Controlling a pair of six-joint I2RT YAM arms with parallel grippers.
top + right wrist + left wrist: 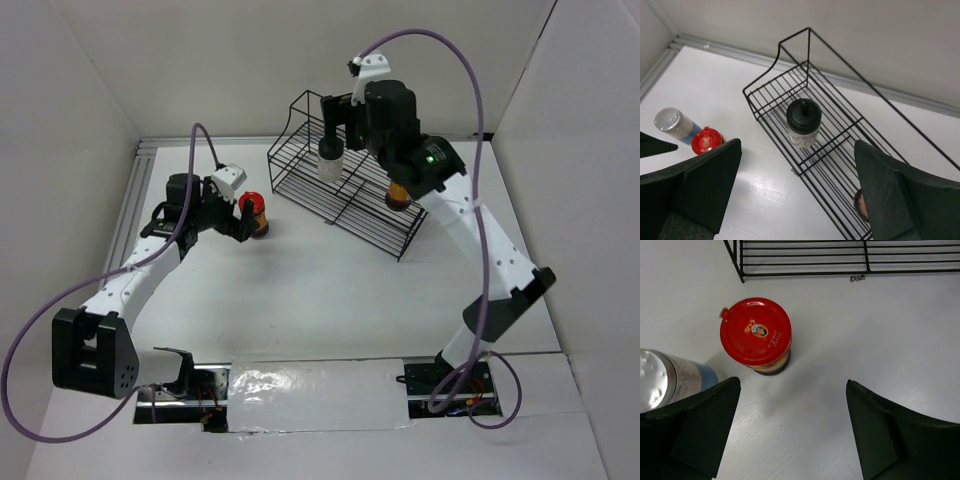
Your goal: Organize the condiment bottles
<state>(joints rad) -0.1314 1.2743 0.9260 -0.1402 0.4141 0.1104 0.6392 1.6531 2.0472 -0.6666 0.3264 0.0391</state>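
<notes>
A black wire rack (365, 212) stands at the back of the table. The pale black-capped jar (331, 158) stands upright in its left part, also in the right wrist view (803, 121). A jar with dark contents (398, 196) stands in the rack's right part, mostly hidden by my right arm and finger (860, 204). My right gripper (338, 112) is open and empty above the rack (840, 146). A red-capped jar (258, 213) stands on the table left of the rack. My left gripper (232, 215) is open just short of it (756, 332). The white grey-capped jar (657, 380) stands beside my left finger.
The rack's front edge (805, 262) lies just beyond the red-capped jar. White walls close in the table at the back and both sides. The red-capped jar (706, 141) and grey-capped jar (672, 122) stand close together left of the rack.
</notes>
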